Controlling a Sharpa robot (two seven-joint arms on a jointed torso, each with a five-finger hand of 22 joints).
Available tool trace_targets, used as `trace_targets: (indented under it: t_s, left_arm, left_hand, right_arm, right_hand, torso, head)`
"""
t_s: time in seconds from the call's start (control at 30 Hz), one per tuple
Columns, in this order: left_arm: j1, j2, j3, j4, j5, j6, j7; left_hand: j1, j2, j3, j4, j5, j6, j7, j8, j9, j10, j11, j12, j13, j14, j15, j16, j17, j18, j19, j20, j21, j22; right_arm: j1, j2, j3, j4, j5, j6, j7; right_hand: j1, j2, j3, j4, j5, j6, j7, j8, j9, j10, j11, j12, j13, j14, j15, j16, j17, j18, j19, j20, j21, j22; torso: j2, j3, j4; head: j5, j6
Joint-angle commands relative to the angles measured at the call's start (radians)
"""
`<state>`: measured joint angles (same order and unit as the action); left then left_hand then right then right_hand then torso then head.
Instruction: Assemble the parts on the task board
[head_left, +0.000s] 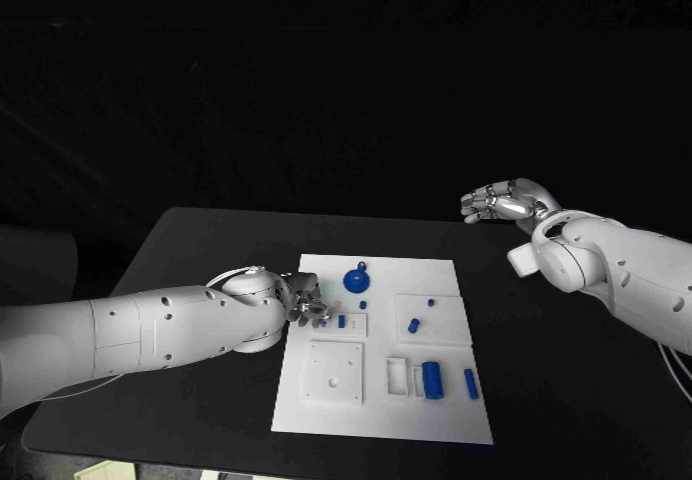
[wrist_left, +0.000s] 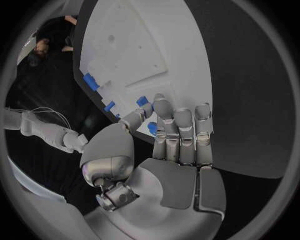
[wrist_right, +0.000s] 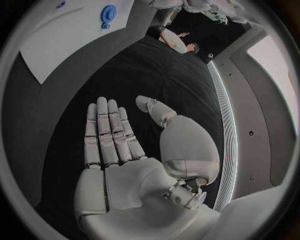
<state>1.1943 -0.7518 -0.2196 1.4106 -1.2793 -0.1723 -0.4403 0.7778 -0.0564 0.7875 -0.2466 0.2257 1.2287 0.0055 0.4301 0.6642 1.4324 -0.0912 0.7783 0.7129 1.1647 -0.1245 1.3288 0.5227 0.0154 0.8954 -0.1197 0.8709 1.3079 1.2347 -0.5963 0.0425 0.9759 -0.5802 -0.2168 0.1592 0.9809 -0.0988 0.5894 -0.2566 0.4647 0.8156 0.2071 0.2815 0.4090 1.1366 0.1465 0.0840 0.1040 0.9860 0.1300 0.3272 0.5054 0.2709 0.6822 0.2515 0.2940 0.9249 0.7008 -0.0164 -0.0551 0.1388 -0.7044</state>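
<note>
The left hand is at the left edge of the flat white task board. Its fingers are curled towards the thumb over the board; whether they hold one of the small parts I cannot tell. Just beside them stands a small blue peg. On the board lie also a round blue gear-shaped part, a short blue piece, a blue cylinder and a thin blue pin. The right hand is well apart from the board, above the far right side of the black table, with flat, straight fingers, holding nothing.
</note>
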Motion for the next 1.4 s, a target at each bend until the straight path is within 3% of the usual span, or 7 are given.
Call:
trace_targets:
  t_s: [0.03, 1.07, 1.4]
  left_arm:
    - [-0.003, 0.001, -0.001, 0.002, -0.005, 0.002, 0.007]
    - [-0.005, -0.009, -0.001, 0.007, 0.016, 0.002, 0.013]
    - [-0.003, -0.013, 0.011, 0.005, 0.063, 0.072, 0.028]
  left_hand:
    - [0.040, 0.054, 0.030, -0.034, 0.003, -0.005, -0.005, 0.001, -0.001, -0.005, -0.010, 0.006, 0.002, 0.003, 0.002, 0.005, 0.001, 0.002, 0.008, -0.096, -0.001, 0.019]
    - [0.039, 0.055, 0.031, -0.035, 0.004, -0.005, -0.006, 0.002, -0.002, -0.006, -0.012, 0.007, 0.002, 0.004, 0.001, 0.006, 0.001, 0.003, 0.010, -0.097, -0.002, 0.019]
    - [0.039, 0.055, 0.031, -0.035, 0.004, -0.006, -0.006, 0.002, -0.002, -0.006, -0.012, 0.007, 0.002, 0.004, 0.000, 0.005, 0.000, 0.003, 0.009, -0.097, -0.002, 0.018]
  right_arm:
    - [0.000, 0.000, 0.000, 0.002, -0.009, 0.017, 0.006]
    - [0.000, 0.003, 0.000, 0.002, -0.009, 0.018, 0.006]
    - [0.000, 0.006, 0.000, -0.001, -0.010, 0.018, 0.006]
  right_hand:
    - [0.005, -0.001, -0.004, 0.002, 0.005, -0.007, 0.001, 0.006, -0.001, 0.007, 0.002, -0.007, -0.002, -0.006, 0.003, -0.006, 0.001, -0.009, -0.006, 0.000, -0.004, 0.002]
    - [0.005, 0.000, -0.004, 0.002, 0.010, -0.007, 0.001, 0.007, -0.002, 0.007, 0.002, -0.007, -0.002, -0.006, 0.003, -0.006, 0.001, -0.009, -0.006, 0.000, -0.004, 0.002]
    - [0.005, 0.000, -0.004, 0.003, 0.011, -0.007, 0.001, 0.007, -0.002, 0.007, 0.002, -0.007, -0.002, -0.006, 0.003, -0.007, 0.001, -0.009, -0.006, 0.000, -0.005, 0.002]
  torso:
    - [0.000, 0.0008, -0.0004]
    - [0.000, -0.0002, 0.0001]
    - [0.001, 0.0001, -0.0020]
  head:
    - [0.000, -0.001]
    - [0.003, 0.000]
    - [0.004, 0.002]
